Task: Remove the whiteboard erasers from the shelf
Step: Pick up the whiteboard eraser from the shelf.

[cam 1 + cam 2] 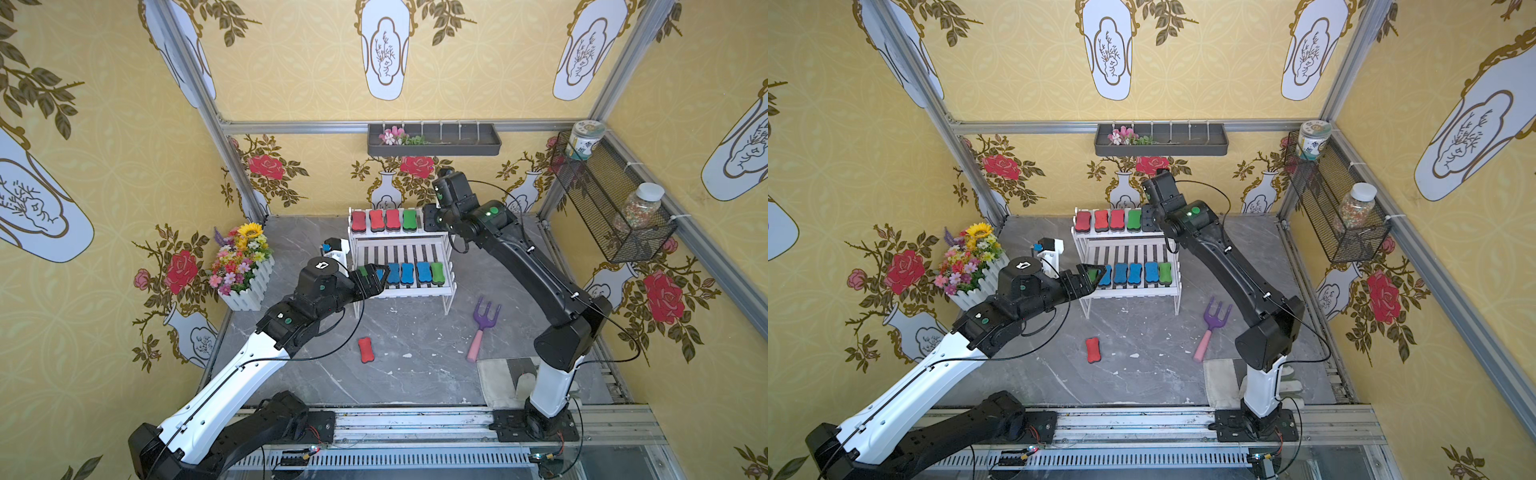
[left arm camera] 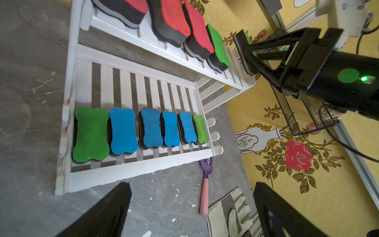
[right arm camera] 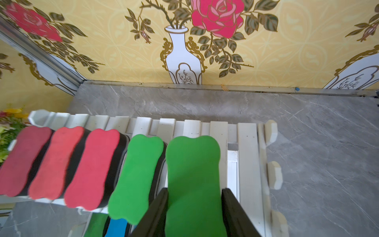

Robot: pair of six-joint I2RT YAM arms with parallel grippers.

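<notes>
Both top views: white slatted shelf [image 1: 419,292] stands on the grey worktop [image 1: 415,374], mid-width, near the back edge. Upper tier holds three red erasers [image 1: 376,220] in a row, then the upper green eraser [image 1: 409,220]. The right gripper [image 1: 430,218] sits at that tier's right end and hides what it grips. Along the lower tier's front rail are blue erasers [image 1: 408,273] and an end green eraser [image 1: 436,272]. The left gripper [image 1: 376,276] hovers over the left end, jaws spread wide, nothing between them. A loose red eraser [image 1: 366,349] lies flat toward the worktop's front, well apart from the shelf.

Left wrist: shows the full lower row, which the arm covers from above. It runs near green eraser [image 2: 90,134], four blue, one green, side by side, tops up. All are bone-shaped with waisted middles, coloured tops over dark foam. The held green eraser [image 2: 244,36] is seen at the right gripper's tips. A garden fork [image 2: 204,195] and a glove [image 2: 227,213] lie on the worktop.

Right wrist: black fingers [image 3: 162,207] pinch the held green eraser on both long sides, just beside the upper green eraser, over the tier's last slats. Cannot tell whether it rests on the slats or is lifted.
</notes>
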